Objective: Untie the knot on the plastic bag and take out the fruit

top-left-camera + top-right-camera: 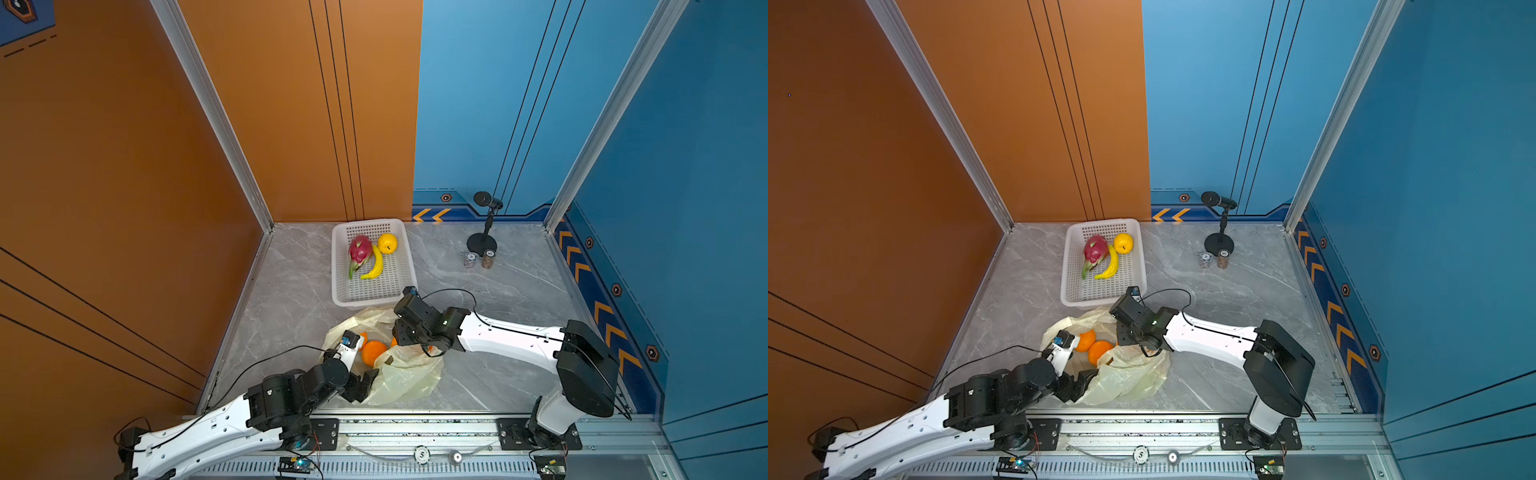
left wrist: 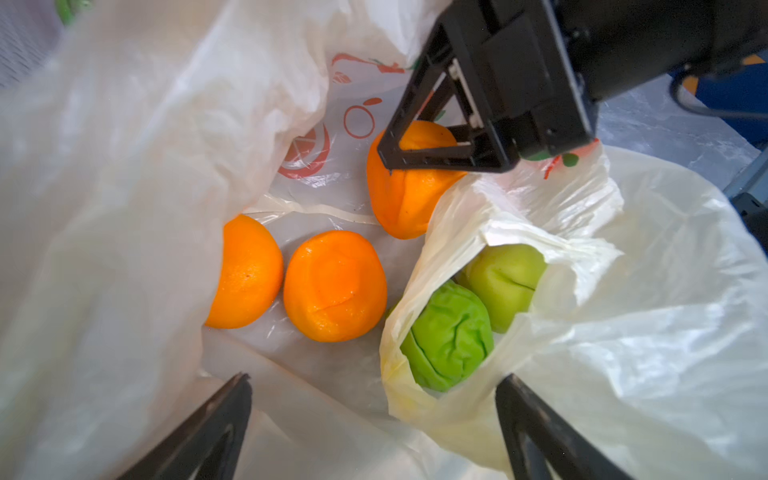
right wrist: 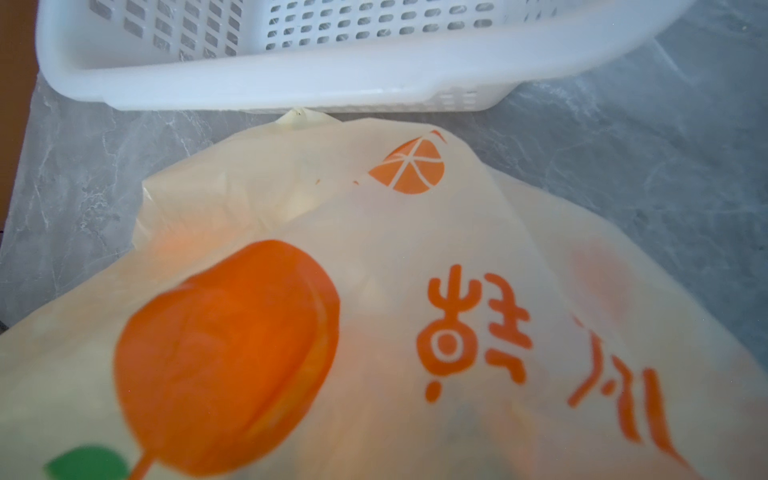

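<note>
Three oranges [image 2: 334, 286]: I see them inside the plastic bag [image 1: 409, 378]. Two touch each other, and the third lies apart, under the right end effector [image 2: 399, 158].
Green fruits [image 2: 446, 336]: two, touching each other, half covered by a fold of the bag.
Bag: it lies on the tabletop [image 1: 498, 353] between both arms with its mouth open. Its far edge is just beside the near wall of the white basket [image 1: 361, 302].
Left end effector [image 2: 376, 378]: at the near side of the bag's opening. The jaws are wide and grip nothing.
Right end effector: one finger tip is at the far orange. I cannot tell if it is holding something.
Basket: it contains the dragon fruit [image 1: 359, 249], the round yellow fruit [image 1: 387, 243] and a banana [image 1: 374, 266].
</note>
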You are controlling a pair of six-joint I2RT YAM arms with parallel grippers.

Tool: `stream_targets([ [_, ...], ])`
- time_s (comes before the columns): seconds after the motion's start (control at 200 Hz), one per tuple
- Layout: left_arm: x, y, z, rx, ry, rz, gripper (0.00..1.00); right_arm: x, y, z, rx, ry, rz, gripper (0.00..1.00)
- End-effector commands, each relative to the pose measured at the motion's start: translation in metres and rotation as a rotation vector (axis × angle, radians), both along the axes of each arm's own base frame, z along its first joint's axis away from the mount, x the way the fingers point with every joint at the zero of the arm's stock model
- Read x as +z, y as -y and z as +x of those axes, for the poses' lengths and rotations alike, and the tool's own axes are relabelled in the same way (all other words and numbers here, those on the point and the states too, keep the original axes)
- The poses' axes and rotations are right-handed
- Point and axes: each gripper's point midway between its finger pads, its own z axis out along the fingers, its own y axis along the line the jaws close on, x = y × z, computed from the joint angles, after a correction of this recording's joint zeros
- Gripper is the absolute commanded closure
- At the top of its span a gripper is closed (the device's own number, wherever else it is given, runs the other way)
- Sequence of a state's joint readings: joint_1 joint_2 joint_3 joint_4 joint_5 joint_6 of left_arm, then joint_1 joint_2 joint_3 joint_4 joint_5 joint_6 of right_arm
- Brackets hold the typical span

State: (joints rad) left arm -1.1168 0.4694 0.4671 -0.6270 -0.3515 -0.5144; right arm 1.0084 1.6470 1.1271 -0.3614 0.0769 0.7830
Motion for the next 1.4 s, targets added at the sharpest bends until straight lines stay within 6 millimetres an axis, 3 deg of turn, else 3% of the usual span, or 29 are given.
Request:
stream_targets([
  [0.0, 0.013, -0.001, 0.003, -0.006, -0.013, 0.002, 0.08, 0.014, -0.001, 0.002, 0.002, 0.023, 0.059, 0.61],
  [0.215, 0.039, 0.002, 0.021, 0.058, -0.016, -0.035, 0.11, 0.030, 0.004, 0.010, -0.016, 0.041, 0.109, 0.61],
  [0.436, 0.073, 0.025, 0.029, 0.006, -0.021, -0.129, 0.12, 0.059, 0.006, 0.012, -0.025, 0.075, 0.181, 0.60],
  [0.736, 0.119, 0.062, 0.039, -0.122, 0.071, -0.307, 0.13, 0.119, 0.026, 0.012, -0.089, 0.135, 0.380, 0.60],
  [0.981, 0.142, 0.088, 0.046, -0.236, 0.112, -0.384, 0.12, 0.169, 0.042, 0.011, -0.104, 0.180, 0.563, 0.59],
  [1.021, 0.154, 0.094, 0.048, -0.258, 0.142, -0.415, 0.11, 0.176, 0.044, 0.010, -0.101, 0.191, 0.589, 0.59],
  [1.227, 0.164, 0.108, 0.060, -0.291, 0.170, -0.410, 0.03, 0.201, 0.050, 0.000, -0.063, 0.205, 0.727, 0.58],
  [1.397, 0.171, 0.118, 0.075, -0.292, 0.194, -0.413, 0.00, 0.204, 0.051, -0.010, -0.023, 0.200, 0.773, 0.58],
])
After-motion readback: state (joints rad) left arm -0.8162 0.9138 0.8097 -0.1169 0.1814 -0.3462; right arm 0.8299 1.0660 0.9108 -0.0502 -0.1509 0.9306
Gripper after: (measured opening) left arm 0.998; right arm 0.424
